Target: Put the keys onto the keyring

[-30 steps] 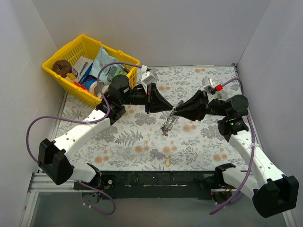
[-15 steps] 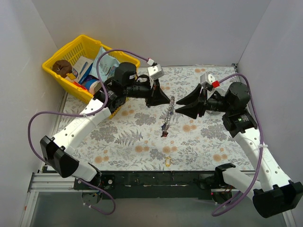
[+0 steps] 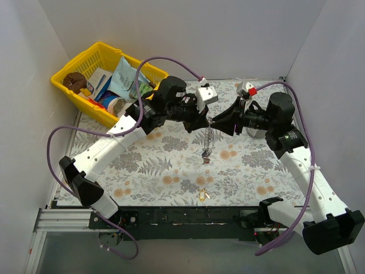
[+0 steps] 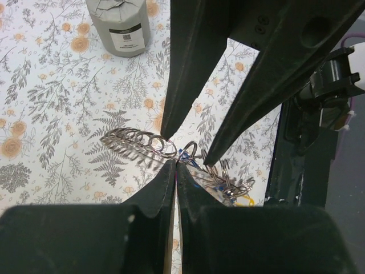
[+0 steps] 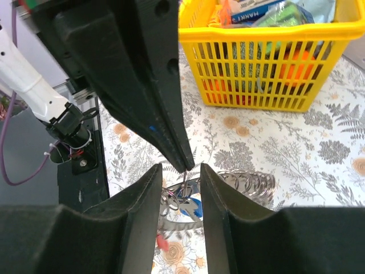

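From above, the keys at frame centre are too small for me to tell apart. On left wrist, the top edge cuts the grey cylinder; my left fingers cover the middle of the keyring.

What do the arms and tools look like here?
Left arm and right arm: white shells, black joints, looping purple cables. Left tool and right tool: black tapered wedges. Pale camera block at each wrist; right one has a red tab.
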{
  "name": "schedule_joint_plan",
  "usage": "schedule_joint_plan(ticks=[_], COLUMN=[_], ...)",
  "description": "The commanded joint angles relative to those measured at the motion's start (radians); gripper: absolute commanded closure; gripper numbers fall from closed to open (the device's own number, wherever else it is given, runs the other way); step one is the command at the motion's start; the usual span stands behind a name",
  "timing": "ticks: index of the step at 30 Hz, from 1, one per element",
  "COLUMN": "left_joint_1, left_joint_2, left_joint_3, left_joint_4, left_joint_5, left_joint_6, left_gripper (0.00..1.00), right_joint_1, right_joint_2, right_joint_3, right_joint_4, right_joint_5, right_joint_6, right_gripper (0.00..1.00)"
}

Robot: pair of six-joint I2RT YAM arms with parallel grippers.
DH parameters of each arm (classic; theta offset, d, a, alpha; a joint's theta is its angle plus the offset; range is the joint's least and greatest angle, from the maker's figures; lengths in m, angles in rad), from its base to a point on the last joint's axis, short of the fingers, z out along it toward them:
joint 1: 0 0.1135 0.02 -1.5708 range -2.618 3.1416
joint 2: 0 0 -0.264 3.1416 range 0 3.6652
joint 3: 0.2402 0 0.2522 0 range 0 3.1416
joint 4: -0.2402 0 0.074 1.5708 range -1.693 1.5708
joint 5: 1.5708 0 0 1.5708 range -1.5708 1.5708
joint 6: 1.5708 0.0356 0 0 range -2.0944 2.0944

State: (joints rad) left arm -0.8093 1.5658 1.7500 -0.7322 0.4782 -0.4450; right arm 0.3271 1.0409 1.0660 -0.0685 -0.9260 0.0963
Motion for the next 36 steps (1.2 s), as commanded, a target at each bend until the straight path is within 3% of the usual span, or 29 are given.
schedule_joint_plan(ticks=[1,13,25,33,35,36], left_joint_1=[-0.028,-0.048,-0.053,-0.054,-0.054,-0.054], left_joint_2=[-0.010,-0.007,-0.016,-0.053,-0.070,-0.088], left_joint_3=[0.068,0.066,0.056,0.010,-0.013,-0.041], left_joint_4=[-0.038,-0.030,-0.009,0.031,0.079,0.094], left_joint_5=[-0.085,-0.084,-0.081,-0.122,-0.157,-0.179], left_joint_6=[0.042,0.051,0.043,0.039,0.010,0.008], left_gripper=[1.00,1.00,1.00,1.00,0.96,0.86], right_joint_1=[0.001,0.003,0.038,0.044,0.044,0.044], right_joint_2=[0.019,0.021,0.074,0.077,0.071,0.062], right_joint_3=[0.046,0.002,0.008,0.022,0.023,0.020], right_joint_4=[-0.051,-0.068,-0.074,-0.108,-0.105,-0.090], right_joint_5=[0.067,0.001,-0.051,-0.017,-0.010,-0.005], right_joint_6=[-0.038,-0.067,-0.075,-0.090,-0.084,-0.079], right_gripper=[0.60,0.69,0.99,0.99,0.99,0.99])
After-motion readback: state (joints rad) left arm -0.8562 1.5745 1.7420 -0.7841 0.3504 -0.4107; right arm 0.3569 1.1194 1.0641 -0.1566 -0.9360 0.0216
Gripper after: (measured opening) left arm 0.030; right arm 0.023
